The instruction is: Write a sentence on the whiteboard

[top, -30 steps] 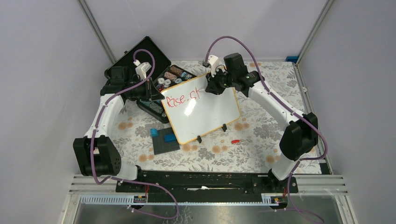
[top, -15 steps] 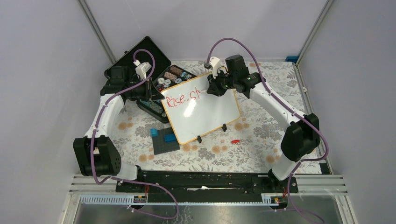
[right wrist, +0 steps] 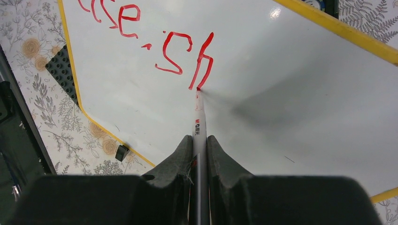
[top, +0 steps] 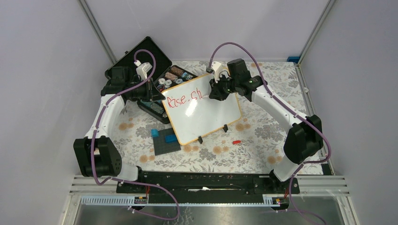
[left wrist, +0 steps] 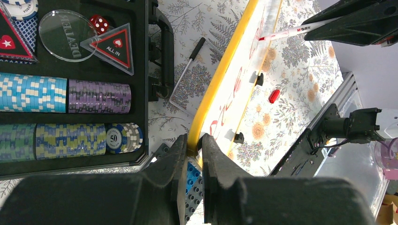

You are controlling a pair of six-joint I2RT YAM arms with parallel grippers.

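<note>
Top view: the glossy, tan-framed, round-cornered whiteboard [top: 202, 115] stands tilted, with the red handwritten sentence [top: 184, 98] at its 10 o'clock corner.
Left wrist: the left gripper [left wrist: 193, 140] pinches its frame.
Right wrist: the right gripper [right wrist: 199, 140] clamps a slim white marker [right wrist: 199, 110], tip on the "h".

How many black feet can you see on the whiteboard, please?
2. Both sit on the near edge of the whiteboard: one foot toward the dark grey plate, the other foot toward the red cap. Others behind may be hidden.

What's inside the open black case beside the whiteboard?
Rows of poker chips, a clear dealer disc, a red die and an all-in marker. The left arm and whiteboard cover other parts.
</note>
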